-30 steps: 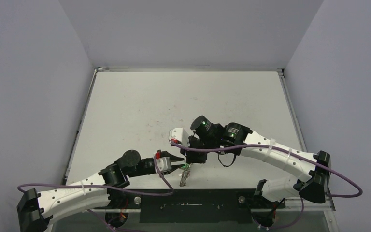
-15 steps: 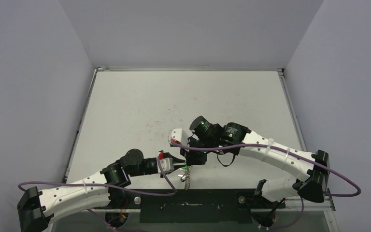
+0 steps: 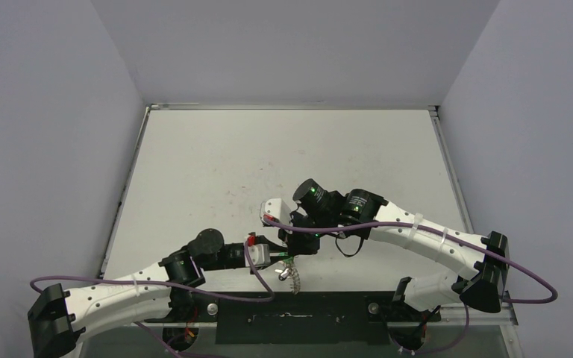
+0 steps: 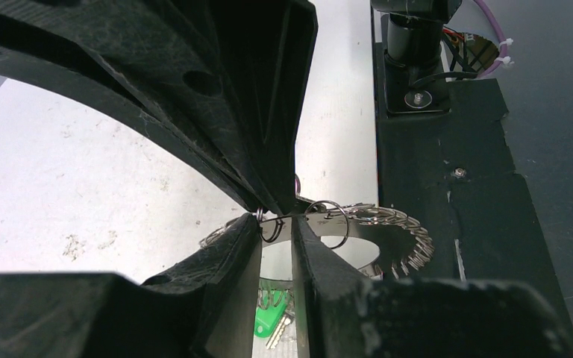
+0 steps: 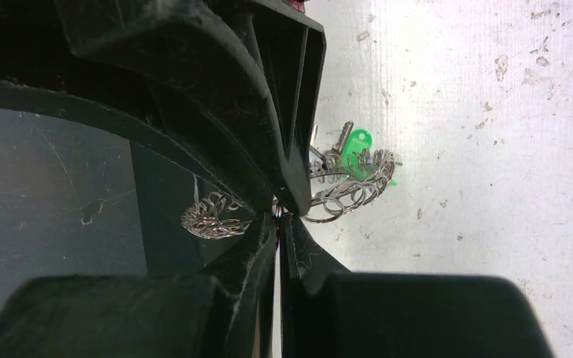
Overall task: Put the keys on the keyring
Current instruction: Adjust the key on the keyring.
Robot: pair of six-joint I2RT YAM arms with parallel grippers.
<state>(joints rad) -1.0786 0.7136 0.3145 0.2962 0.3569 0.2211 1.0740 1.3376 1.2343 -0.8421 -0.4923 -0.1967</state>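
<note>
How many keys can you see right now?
2: the green-headed key at the keyring, which the right gripper pinches, and a silver key beside it. A third may be hidden.

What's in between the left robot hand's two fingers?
In the left wrist view, thin wire loops of the keyring cross the gap between the left gripper's fingers; the green key shows below.

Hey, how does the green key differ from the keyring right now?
The green key has a bright green head; the keyring is bare silver wire. The key is far smaller than the keyring. The keyring is pinched in the right gripper; the key sits clear of its grip. Both are bunched together in one cluster.
</note>
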